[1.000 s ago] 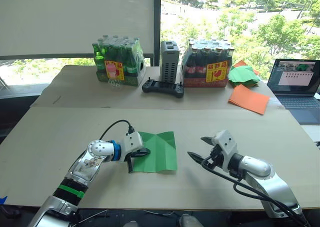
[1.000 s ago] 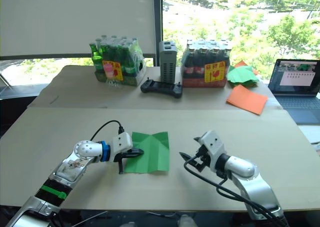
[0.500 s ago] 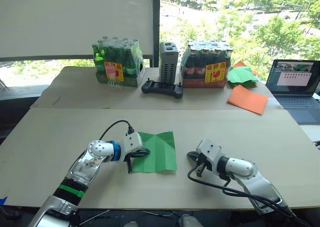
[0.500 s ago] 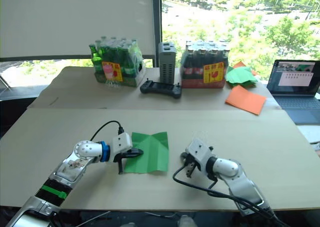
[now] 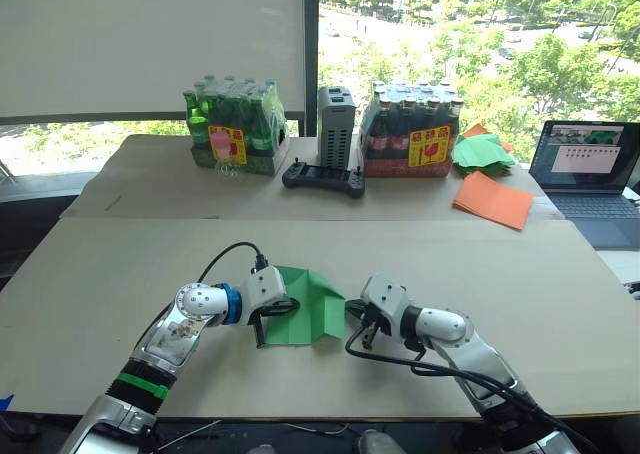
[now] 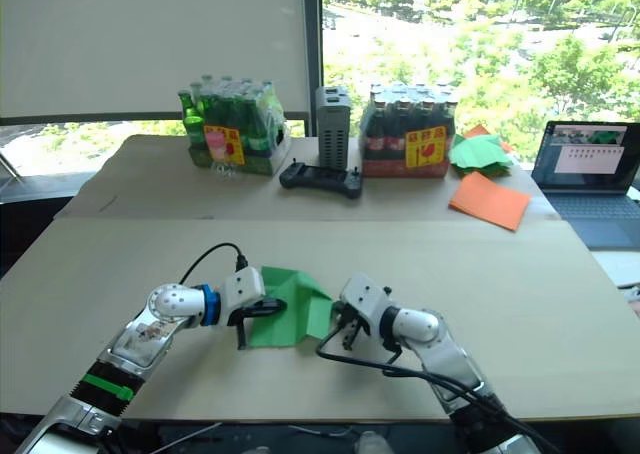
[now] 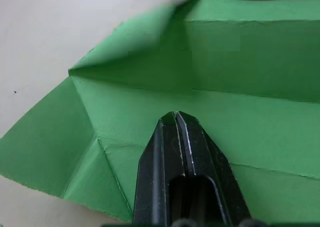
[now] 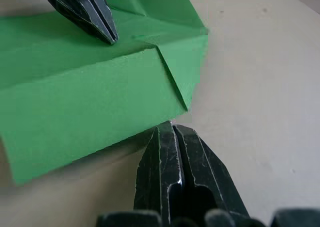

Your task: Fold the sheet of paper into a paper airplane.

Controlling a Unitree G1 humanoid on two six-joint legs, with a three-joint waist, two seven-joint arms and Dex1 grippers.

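Both claws closed: left claw [image 5: 283, 305] pins paper airplane [image 5: 305, 319]; right claw [image 5: 352, 314] has arrived, lifting right flap.

Both arms reach inward, low; left gripper [image 7: 176, 118] and right gripper [image 8: 167, 129] closed (apparently on nothing), tips facing.

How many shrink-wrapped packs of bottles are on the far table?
2: the pack of green bottles stands left of the grey upright box, and the pack of dark bottles stands right of it.
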